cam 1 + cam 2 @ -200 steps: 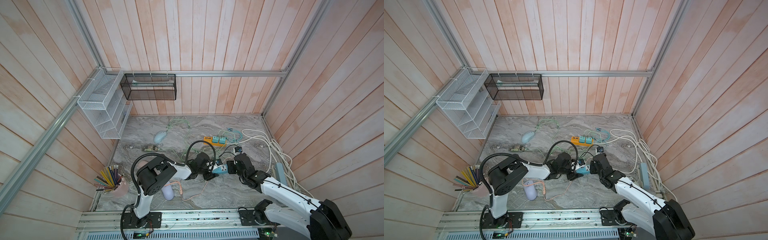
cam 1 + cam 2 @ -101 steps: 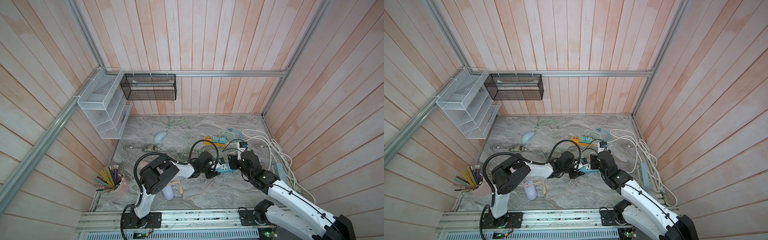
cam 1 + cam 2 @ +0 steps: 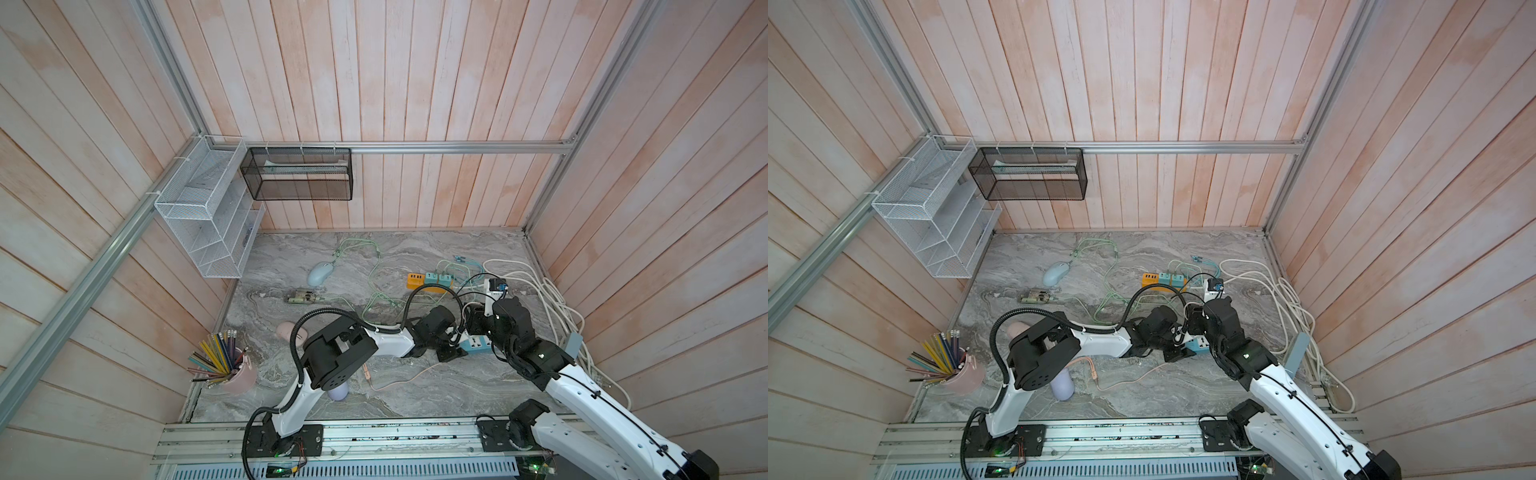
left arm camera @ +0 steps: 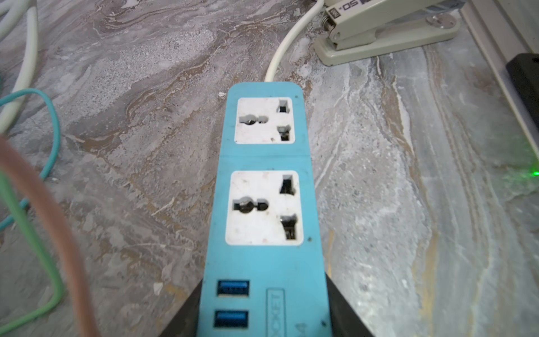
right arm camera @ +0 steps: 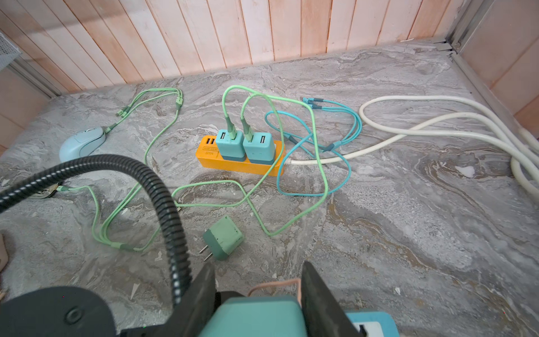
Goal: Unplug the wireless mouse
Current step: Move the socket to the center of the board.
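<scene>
The blue power strip (image 4: 268,157) lies on the marble floor, and both of its sockets and both USB ports are bare. My left gripper (image 4: 264,291) is shut on its USB end, one jaw against each side. My right gripper (image 5: 258,271) is shut on a teal adapter (image 5: 253,318), held just above the strip (image 5: 373,321). A pink cable (image 5: 274,284) comes out behind the adapter. In both top views the two grippers (image 3: 451,351) (image 3: 473,328) meet at the strip (image 3: 1200,344). The pink cable (image 3: 399,380) trails toward a lavender mouse (image 3: 338,392), half hidden under my left arm.
An orange power strip (image 5: 239,166) with two teal chargers and green cables stands further back. A loose green adapter (image 5: 224,237) lies between. A pale blue mouse (image 3: 320,273) sits back left, thick white cables (image 3: 552,299) right, a stapler (image 4: 388,32) near the wall, a pencil cup (image 3: 237,374) front left.
My left jaws have narrowed onto the sides of the blue power strip. My right wrist has shifted up, its jaws still on the teal adapter.
</scene>
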Motion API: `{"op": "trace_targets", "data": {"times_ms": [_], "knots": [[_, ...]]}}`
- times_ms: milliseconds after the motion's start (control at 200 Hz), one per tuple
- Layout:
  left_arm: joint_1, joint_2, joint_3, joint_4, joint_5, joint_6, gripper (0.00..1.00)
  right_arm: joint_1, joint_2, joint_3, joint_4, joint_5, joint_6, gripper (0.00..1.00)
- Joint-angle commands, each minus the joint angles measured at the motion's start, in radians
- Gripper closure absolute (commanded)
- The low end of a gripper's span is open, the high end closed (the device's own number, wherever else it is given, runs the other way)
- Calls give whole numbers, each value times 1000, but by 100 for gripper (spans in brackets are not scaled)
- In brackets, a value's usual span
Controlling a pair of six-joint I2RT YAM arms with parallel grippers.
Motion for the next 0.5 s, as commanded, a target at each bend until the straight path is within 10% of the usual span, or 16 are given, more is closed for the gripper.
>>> {"op": "trace_targets", "data": {"times_ms": [0, 185, 495], "knots": [[-12, 23, 66, 32, 42, -43, 42, -2, -12, 17, -21, -4, -5, 93], [-14, -122, -88, 148, 61, -79, 22, -18, -25, 22, -46, 4, -14, 93], [-7, -604, -509, 340, 127, -136, 22, -54, -43, -9, -46, -34, -23, 93]]}}
